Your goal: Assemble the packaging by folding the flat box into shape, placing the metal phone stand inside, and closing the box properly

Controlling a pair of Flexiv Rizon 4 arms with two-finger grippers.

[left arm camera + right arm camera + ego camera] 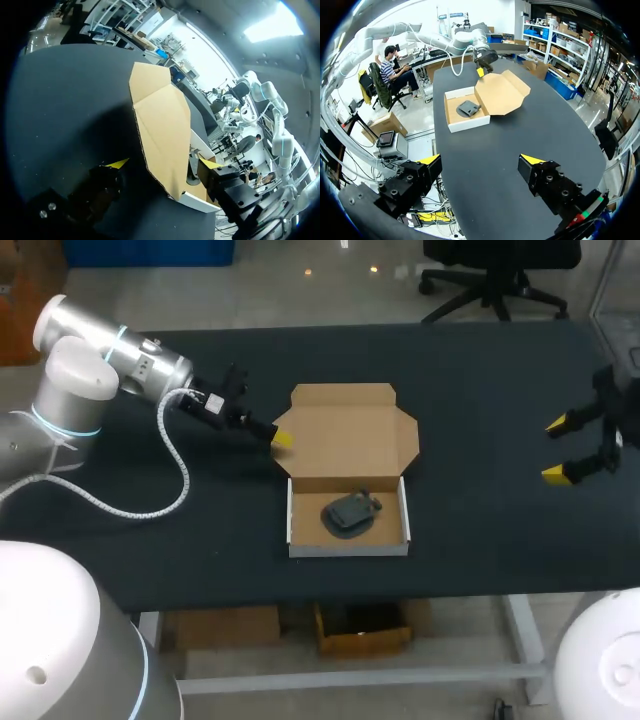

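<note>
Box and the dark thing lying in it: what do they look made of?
The box looks like corrugated cardboard: matte brown inside, white outside, with a ribbed cut edge in the left wrist view. The stand is matte dark grey; whether metal or plastic, I cannot tell.

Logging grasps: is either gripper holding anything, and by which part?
Nothing held: left gripper, fingers open, straddles the lid at its side edge; right gripper open, empty.

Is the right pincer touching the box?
Apart. The head view shows bare table between the right pincer and the box.
</note>
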